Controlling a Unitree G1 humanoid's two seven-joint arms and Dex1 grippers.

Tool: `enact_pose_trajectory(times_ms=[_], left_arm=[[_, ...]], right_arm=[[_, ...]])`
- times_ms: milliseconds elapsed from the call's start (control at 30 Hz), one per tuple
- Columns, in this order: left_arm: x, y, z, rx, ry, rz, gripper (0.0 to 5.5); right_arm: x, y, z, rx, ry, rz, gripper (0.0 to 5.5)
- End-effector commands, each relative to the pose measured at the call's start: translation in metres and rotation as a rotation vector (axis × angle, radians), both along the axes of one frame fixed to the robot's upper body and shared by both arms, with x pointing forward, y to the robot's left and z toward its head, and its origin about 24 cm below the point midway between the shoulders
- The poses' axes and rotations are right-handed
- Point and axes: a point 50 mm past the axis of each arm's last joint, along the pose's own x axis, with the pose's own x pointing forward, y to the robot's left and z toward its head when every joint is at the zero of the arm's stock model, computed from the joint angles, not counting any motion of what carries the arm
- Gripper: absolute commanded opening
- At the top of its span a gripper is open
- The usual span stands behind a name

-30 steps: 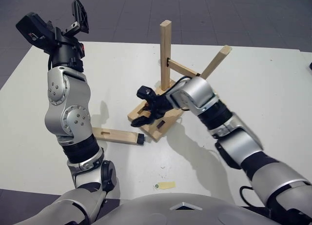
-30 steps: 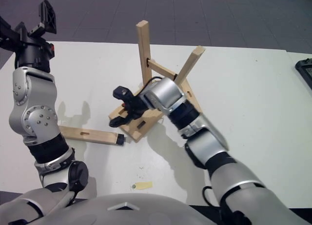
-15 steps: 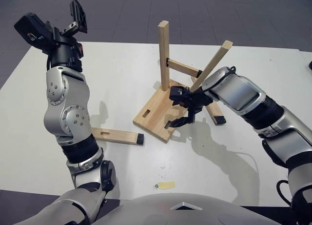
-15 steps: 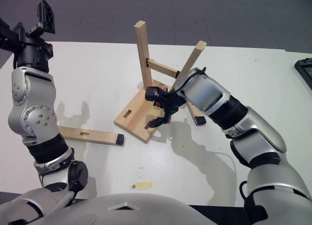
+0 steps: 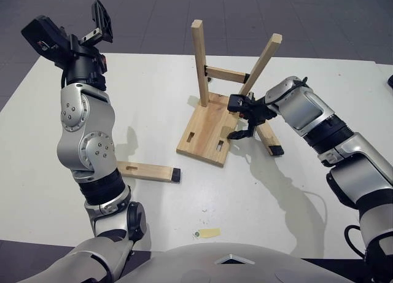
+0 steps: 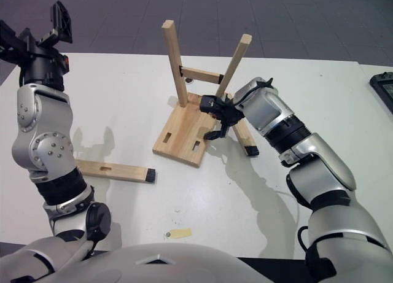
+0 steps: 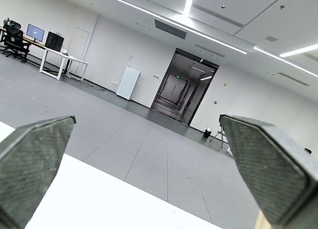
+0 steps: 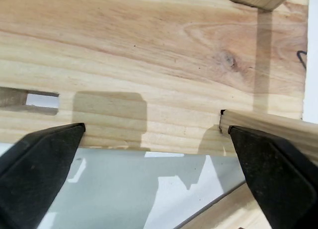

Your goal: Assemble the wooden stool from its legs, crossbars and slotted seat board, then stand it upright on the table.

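Observation:
The slotted seat board [image 5: 206, 132] lies flat on the white table [image 5: 153, 99]. One leg [image 5: 198, 62] stands upright in it and a second leg [image 5: 261, 59] leans, with a crossbar [image 5: 226, 75] joining them. Another leg [image 5: 269, 139] lies by the board's right edge. A loose leg [image 5: 149, 171] with a black cap lies near the left arm. My right gripper [image 5: 238, 119] is open at the board's right edge, its fingers [image 8: 39, 174] spread over the wood [image 8: 149, 65]. My left gripper [image 5: 73, 25] is held high over the table's far left, open and empty.
A small yellow tag [image 5: 209, 233] lies near the table's front edge. A dark object [image 6: 384, 86] sits at the far right edge. Grey floor lies beyond the table's far edge.
My right gripper has swung from the board's front left corner to its right edge. The board with its standing legs has turned and shifted slightly away. The left arm has stayed put.

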Motion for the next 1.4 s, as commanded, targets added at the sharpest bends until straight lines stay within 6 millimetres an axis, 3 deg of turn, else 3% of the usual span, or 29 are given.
enact_pose_trajectory(times_ms=[33, 167, 267, 367, 467, 667, 767, 867, 967, 1067, 1200, 1267, 1400], left_arm=[[0.0, 0.001, 0.001, 0.014, 0.004, -0.001, 5.4], [0.0, -0.001, -0.001, 0.015, 0.01, -0.005, 5.4], [-0.002, -0.001, -0.004, 0.014, 0.017, -0.004, 5.4], [-0.003, 0.0, -0.007, 0.012, 0.029, 0.002, 5.4], [-0.004, -0.002, -0.009, 0.032, 0.043, -0.014, 5.4], [-0.002, -0.001, -0.009, 0.05, 0.055, -0.028, 5.4], [0.001, -0.006, -0.008, 0.057, 0.055, -0.047, 5.4], [0.002, -0.007, -0.005, 0.065, 0.052, -0.051, 5.4], [0.002, 0.001, -0.005, 0.079, 0.057, -0.024, 5.4], [-0.002, 0.02, -0.018, 0.104, 0.148, -0.009, 5.4], [-0.028, 0.056, -0.084, 0.339, 0.578, 0.035, 5.4], [-0.045, 0.07, -0.115, 0.276, 0.762, 0.065, 5.4], [-0.072, 0.08, -0.138, 0.203, 0.89, 0.135, 5.4]], right_arm=[[0.007, 0.001, -0.005, -0.018, -0.089, -0.017, 5.38], [-0.002, -0.013, 0.001, 0.108, -0.063, -0.056, 5.38], [-0.014, -0.039, 0.01, 0.158, -0.184, -0.151, 5.38], [-0.025, -0.043, 0.009, 0.177, -0.299, -0.236, 5.38], [-0.034, -0.051, -0.002, 0.12, -0.363, -0.341, 5.38], [-0.045, -0.067, -0.035, 0.105, -0.311, -0.573, 5.38], [-0.045, -0.072, -0.053, 0.134, -0.223, -0.696, 4.88], [-0.044, -0.076, -0.058, 0.183, -0.151, -0.771, 4.29], [-0.043, -0.076, -0.048, 0.224, -0.165, -0.766, 3.87], [-0.043, -0.079, -0.028, 0.287, -0.2, -0.762, 4.27], [-0.04, -0.07, 0.013, 0.398, -0.342, -0.684, 4.95], [-0.04, -0.07, 0.039, 0.491, -0.438, -0.678, 5.25], [-0.045, -0.075, 0.074, 0.626, -0.541, -0.68, 5.36]])
